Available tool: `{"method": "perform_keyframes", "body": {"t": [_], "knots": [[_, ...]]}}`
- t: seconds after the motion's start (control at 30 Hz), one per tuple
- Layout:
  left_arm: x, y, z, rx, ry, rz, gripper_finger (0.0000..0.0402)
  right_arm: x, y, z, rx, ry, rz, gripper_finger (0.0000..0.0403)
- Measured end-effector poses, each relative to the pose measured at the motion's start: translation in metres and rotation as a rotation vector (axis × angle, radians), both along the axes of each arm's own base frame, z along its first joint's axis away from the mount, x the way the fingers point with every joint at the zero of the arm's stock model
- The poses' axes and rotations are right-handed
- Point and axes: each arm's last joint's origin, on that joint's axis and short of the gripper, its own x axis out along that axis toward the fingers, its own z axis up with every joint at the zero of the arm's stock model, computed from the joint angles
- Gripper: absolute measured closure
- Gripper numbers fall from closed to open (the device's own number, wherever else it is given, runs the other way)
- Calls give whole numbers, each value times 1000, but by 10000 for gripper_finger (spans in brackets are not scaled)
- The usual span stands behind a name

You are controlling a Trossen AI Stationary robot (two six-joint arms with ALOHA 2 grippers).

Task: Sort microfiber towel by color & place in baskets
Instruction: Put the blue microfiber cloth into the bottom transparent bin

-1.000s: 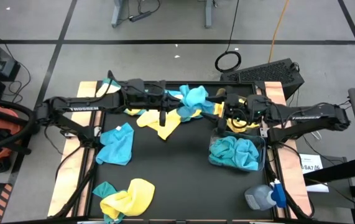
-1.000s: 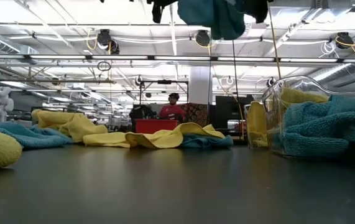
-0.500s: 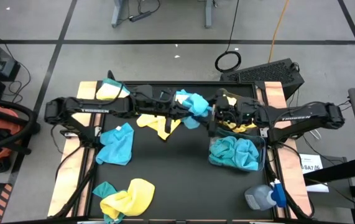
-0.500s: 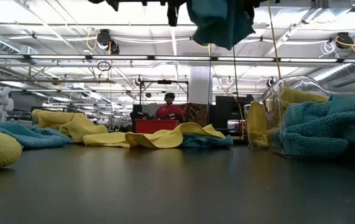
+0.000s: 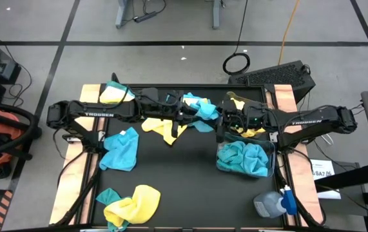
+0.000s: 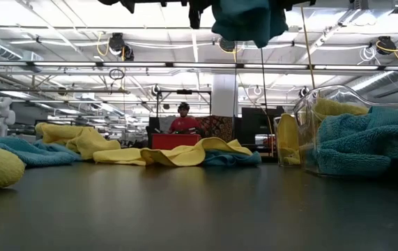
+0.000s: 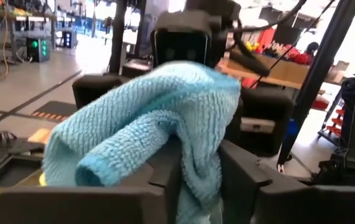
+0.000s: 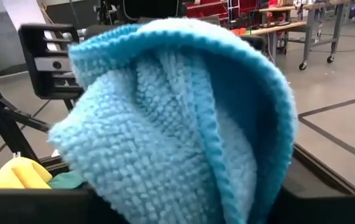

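Left jaws pinch teal towel (image 5: 203, 109) (raised midair).

Towel (image 5: 202, 109) aloft between both arms; basket (image 5: 272, 160) right, holding towels.

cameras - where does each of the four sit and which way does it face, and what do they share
High view: above the table, looking straight down; both arms meet mid-table at a teal towel, beside the clear basket.
Low view: at tabletop height, looking level across the table into the room; only dark gripper parts and the hanging teal towel show along the top edge.
Left wrist view: on the left arm, facing the right arm; the left gripper has the towel between its fingers.
Right wrist view: on the right arm, facing the left arm; the towel fills it.
Shared: all four show that teal towel.
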Motion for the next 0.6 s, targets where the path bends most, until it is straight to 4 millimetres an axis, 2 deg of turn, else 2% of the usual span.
{"method": "perform_keyframes", "body": {"t": [0.17,0.23,0.43,0.6], "knots": [[-1,0,-5,-7,58,-33,240,-11,0,3,35,26,-2,354],[-1,-2,-7,-13,78,-74,216,-19,2,5,55,48,4,384],[-5,-5,-8,-27,127,-144,160,-52,14,11,152,113,42,379],[-9,-5,-11,-39,187,-143,140,-82,27,5,313,255,162,387]]}}
